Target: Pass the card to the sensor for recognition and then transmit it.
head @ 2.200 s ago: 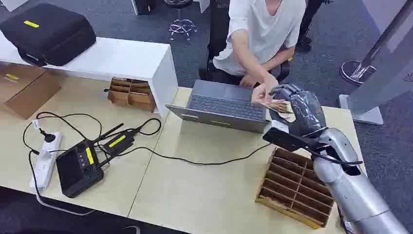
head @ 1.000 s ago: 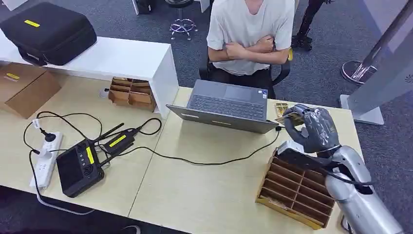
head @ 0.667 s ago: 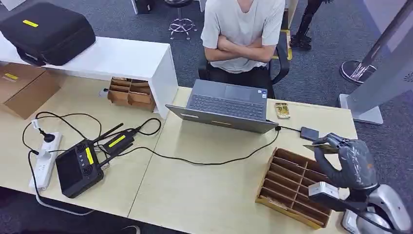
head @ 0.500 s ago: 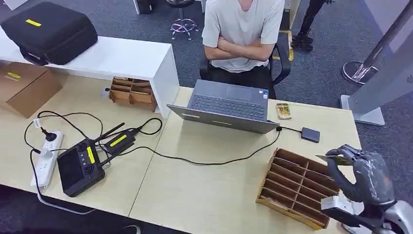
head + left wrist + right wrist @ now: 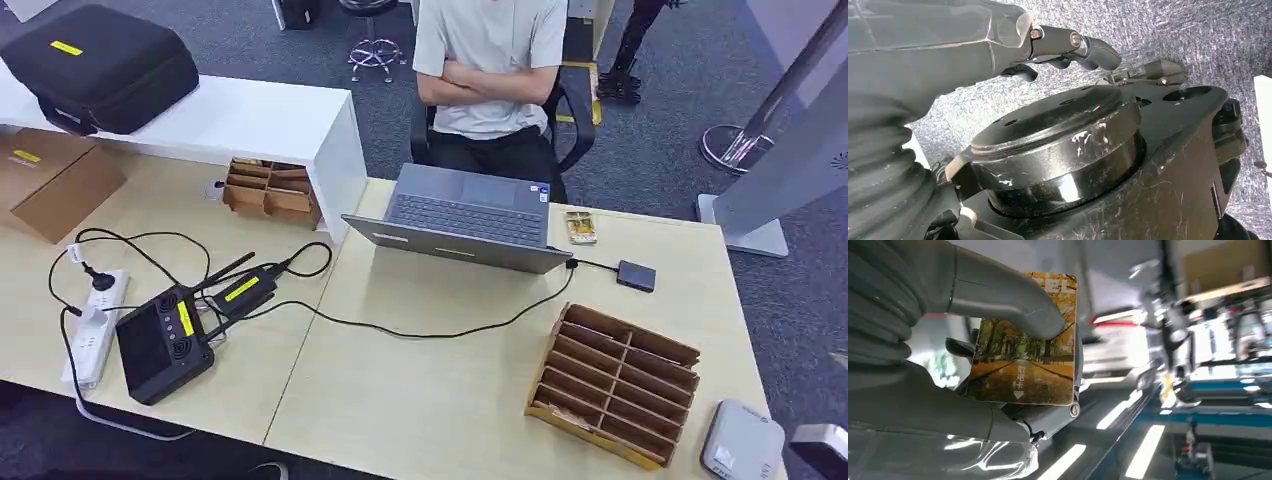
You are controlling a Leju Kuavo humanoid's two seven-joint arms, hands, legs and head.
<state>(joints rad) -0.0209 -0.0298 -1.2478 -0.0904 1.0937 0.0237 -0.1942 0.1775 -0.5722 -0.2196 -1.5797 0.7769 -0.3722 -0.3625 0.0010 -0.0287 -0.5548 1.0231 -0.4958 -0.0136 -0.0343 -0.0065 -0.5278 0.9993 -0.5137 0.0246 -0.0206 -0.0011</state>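
Our right hand (image 5: 948, 365) pinches card (image 5: 1028, 345), thumb pressed on its face. Our left hand (image 5: 998, 45) empty, fingers loosely apart. Sensor (image 5: 741, 442) at desk (image 5: 420, 390) near right corner, beside wooden organizer (image 5: 612, 382).

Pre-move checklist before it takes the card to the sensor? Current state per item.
1. Card held by right hand: ok, thumb pressing its face.
2. Card face uncovered: not ok, thumb over the upper part.
3. White sensor pad on desk: ok, near corner, nothing on it.
4. Card above the pad: cannot tell.
5. Left hand free: ok, holds nothing, fingers apart.
6. Person off the desk: ok, arms folded.
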